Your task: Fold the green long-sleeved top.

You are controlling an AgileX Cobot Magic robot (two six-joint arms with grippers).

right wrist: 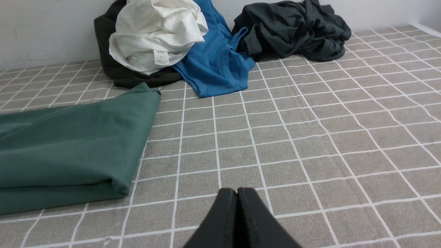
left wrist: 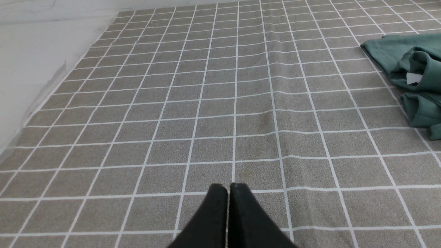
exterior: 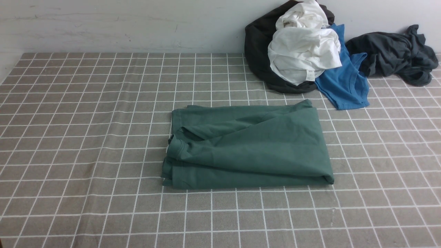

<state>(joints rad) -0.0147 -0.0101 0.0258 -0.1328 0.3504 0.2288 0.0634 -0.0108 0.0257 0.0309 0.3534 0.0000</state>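
- Green long-sleeved top (exterior: 248,148) lies as a compact folded block on the checked tablecloth (exterior: 86,137), collar end toward the robot's left, smooth folded edge toward its right.
- Left gripper (left wrist: 228,193) hangs above bare cloth, fingers pressed together, holding nothing; the top's collar side, with its white neck label (left wrist: 412,78), sits well off ahead of it, toward the robot's right.
- Right gripper (right wrist: 237,196) likewise has tips pressed together and is empty; the top's folded corner (right wrist: 120,186) lies near, ahead and toward the robot's left.
- By the look of it the fold is done or nearly so, both arms standing clear.
- If any tidying is wanted, the collar end looks the loosest: layers bunch there. I'd open the left fingers first, come in low, and press or tuck rather than tug.
- Keep the right arm away from the heap behind: white garment (exterior: 303,51), blue T-shirt (exterior: 344,86), dark grey garment (exterior: 392,53).
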